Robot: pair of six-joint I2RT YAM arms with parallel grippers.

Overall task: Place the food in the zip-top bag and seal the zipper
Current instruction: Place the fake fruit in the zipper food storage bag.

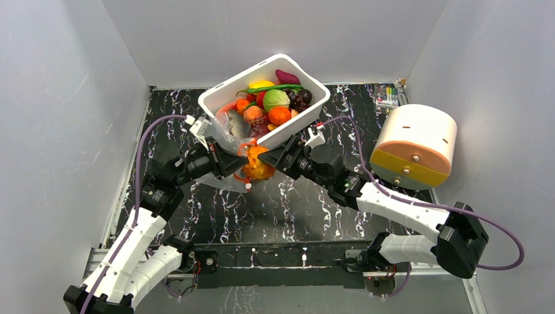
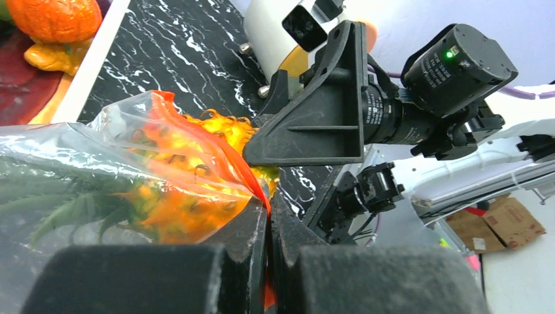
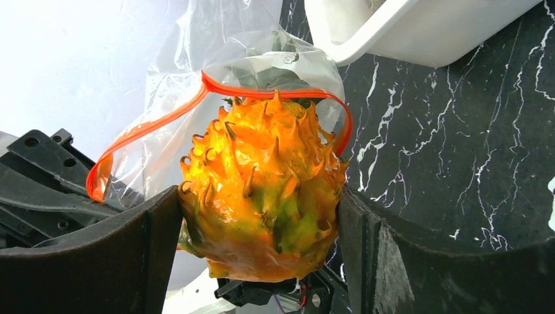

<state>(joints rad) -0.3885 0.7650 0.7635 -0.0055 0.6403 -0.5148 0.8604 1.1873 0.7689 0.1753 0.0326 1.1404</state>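
Note:
The clear zip-top bag [image 1: 226, 140] hangs open between the two grippers, in front of the white tub. Its red-orange zipper [image 3: 262, 93] loops round the top of the spiky orange pineapple [image 3: 262, 190]. My right gripper [image 3: 260, 216] grips the pineapple and holds it half inside the bag's mouth, leaves first; it also shows in the top view [image 1: 256, 163]. My left gripper [image 2: 269, 216] is shut on the zipper strip [image 2: 252, 180] at the bag's mouth edge. Through the plastic the pineapple [image 2: 177, 190] and its green leaves show in the left wrist view.
The white tub [image 1: 216, 98] stands tilted at the back, holding several toy fruits and vegetables, among them purple grapes [image 1: 300, 99] and an orange round fruit [image 1: 279, 115]. A cream and yellow cylinder [image 1: 414, 145] sits at the right. The floor is black marble.

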